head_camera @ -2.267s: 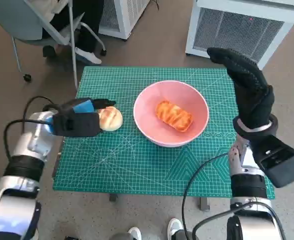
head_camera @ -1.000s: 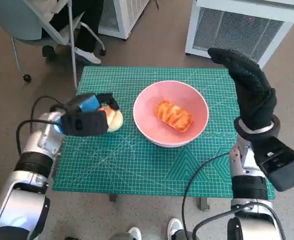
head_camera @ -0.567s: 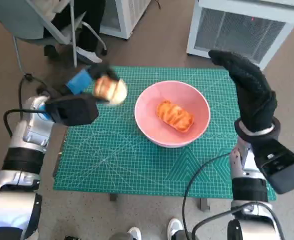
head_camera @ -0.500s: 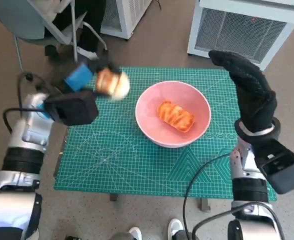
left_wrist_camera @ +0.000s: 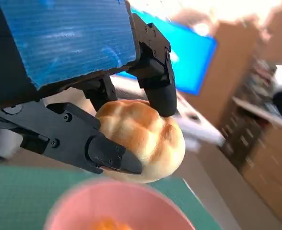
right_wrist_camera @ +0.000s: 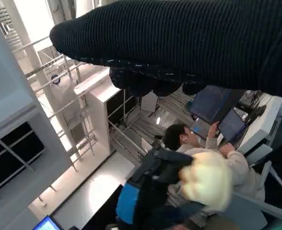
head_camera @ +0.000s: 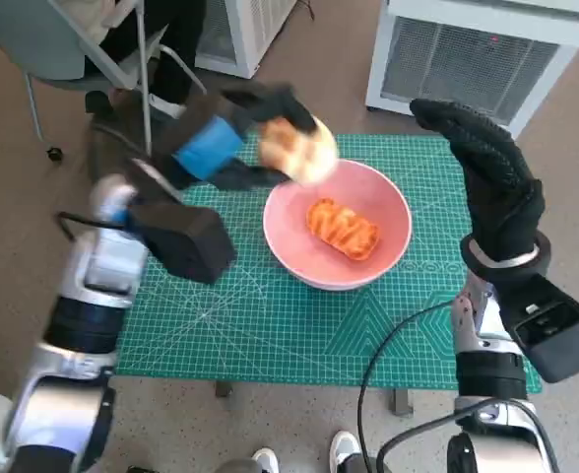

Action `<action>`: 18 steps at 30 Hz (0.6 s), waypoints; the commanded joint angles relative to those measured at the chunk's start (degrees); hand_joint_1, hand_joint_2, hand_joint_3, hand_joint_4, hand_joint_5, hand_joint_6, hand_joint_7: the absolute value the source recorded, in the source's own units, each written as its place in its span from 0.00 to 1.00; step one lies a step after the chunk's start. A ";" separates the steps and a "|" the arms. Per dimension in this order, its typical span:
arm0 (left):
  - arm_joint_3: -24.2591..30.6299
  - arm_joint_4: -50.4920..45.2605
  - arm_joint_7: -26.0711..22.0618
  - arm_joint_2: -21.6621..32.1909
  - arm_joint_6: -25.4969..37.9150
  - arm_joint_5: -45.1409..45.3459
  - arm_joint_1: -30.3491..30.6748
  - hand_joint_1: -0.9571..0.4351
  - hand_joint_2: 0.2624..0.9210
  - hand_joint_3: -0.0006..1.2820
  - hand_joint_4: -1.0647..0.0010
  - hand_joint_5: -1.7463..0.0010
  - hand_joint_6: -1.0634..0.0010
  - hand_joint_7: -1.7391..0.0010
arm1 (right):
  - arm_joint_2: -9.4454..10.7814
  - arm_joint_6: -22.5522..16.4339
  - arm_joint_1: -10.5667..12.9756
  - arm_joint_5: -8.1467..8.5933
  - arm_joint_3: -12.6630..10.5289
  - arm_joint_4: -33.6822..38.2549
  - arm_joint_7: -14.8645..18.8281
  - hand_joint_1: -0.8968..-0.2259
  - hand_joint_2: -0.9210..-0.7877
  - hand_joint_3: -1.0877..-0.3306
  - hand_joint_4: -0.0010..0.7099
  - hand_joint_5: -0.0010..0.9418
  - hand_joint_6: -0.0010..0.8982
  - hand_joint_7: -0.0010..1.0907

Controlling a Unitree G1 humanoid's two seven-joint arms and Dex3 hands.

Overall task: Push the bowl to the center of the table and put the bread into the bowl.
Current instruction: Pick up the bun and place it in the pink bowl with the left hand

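Note:
A pink bowl [head_camera: 393, 232] stands near the middle of the green mat, with a glazed orange pastry [head_camera: 343, 228] lying inside it. My left hand [head_camera: 232, 138] holds a round pale bun [head_camera: 296, 150] in the air above the bowl's far left rim. The left wrist view shows the bun [left_wrist_camera: 143, 139] gripped between black fingers [left_wrist_camera: 156, 89], with the pink bowl rim [left_wrist_camera: 126, 203] just below it. My right hand [head_camera: 491, 182] is raised upright beside the bowl's right side, fingers extended, holding nothing. From the right wrist view the bun [right_wrist_camera: 208, 180] and my left hand [right_wrist_camera: 143, 199] appear across the table.
The green cutting mat [head_camera: 270, 315] covers the small table. A white slatted unit [head_camera: 477, 49] stands beyond the far right corner. A chair and a person's legs [head_camera: 166, 59] are at the far left. A seated person [right_wrist_camera: 189, 143] shows in the right wrist view.
My left hand has lifted the bun off the mat and carried it right and away from me, to above the bowl's rim. The right hand has stayed raised in place.

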 commanded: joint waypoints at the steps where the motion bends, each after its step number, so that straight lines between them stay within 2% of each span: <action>1: -2.24 2.96 -3.71 -0.23 0.04 0.25 -0.24 0.69 1.00 0.08 0.40 0.33 0.45 0.28 | 0.06 0.89 1.74 -0.30 0.09 -0.77 -0.61 0.51 0.00 0.45 0.41 0.00 0.28 0.17; 3: -3.23 4.13 -5.89 -0.28 0.89 0.35 -0.80 0.69 1.00 0.13 0.48 0.29 0.51 0.23 | -0.07 1.04 1.91 -0.39 0.06 -1.21 -0.75 0.51 0.00 0.45 0.41 0.00 0.28 0.17; 4: -3.62 4.59 -6.84 -0.30 1.27 0.40 -1.04 0.60 1.00 0.17 0.52 0.43 0.54 0.20 | -0.13 1.12 2.00 -0.43 0.06 -1.43 -0.84 0.51 0.00 0.45 0.41 0.00 0.27 0.17; 5: -4.36 5.33 -8.48 -0.34 2.11 0.59 -1.53 0.56 1.00 0.18 0.51 0.51 0.55 0.19 | -0.24 1.16 2.11 -0.46 0.04 -1.65 -0.92 0.51 0.00 0.45 0.41 0.00 0.27 0.17; 6: -4.84 5.82 -9.66 -0.37 2.70 0.72 -1.87 0.52 0.99 0.18 0.50 0.64 0.61 0.27 | -0.31 1.20 2.20 -0.49 0.03 -1.83 -0.99 0.51 0.00 0.45 0.41 0.00 0.27 0.17; 8: -5.89 6.71 -12.14 -0.33 4.05 1.16 -2.58 0.47 0.99 0.12 0.53 0.84 0.63 0.61 | -0.47 1.36 2.38 -0.48 0.00 -2.25 -1.08 0.52 0.00 0.45 0.41 0.00 0.27 0.17; 9: -6.54 7.26 -13.96 -0.30 5.19 1.40 -3.16 0.46 1.00 0.12 0.54 0.87 0.63 0.67 | -0.58 1.51 2.46 -0.48 -0.02 -2.50 -1.14 0.52 0.00 0.45 0.41 0.00 0.27 0.17; 11: -7.48 7.82 -16.98 -0.21 7.31 1.80 -4.04 0.41 1.00 0.11 0.62 0.95 0.66 0.82 | -0.74 1.76 2.64 -0.52 -0.04 -3.00 -1.29 0.53 0.00 0.45 0.41 0.00 0.27 0.18; 14: -8.30 7.97 -20.48 0.01 9.92 2.12 -5.07 0.39 1.00 0.10 0.70 0.98 0.68 0.90 | -0.95 2.05 2.90 -0.56 -0.10 -3.66 -1.48 0.53 0.00 0.45 0.41 0.00 0.27 0.18; 18: -7.77 6.99 -23.82 0.41 12.50 1.02 -5.96 0.38 1.00 0.10 0.74 1.00 0.68 0.93 | -1.34 2.56 3.05 -0.48 -0.23 -4.39 -1.57 0.52 0.00 0.45 0.40 0.00 0.27 0.18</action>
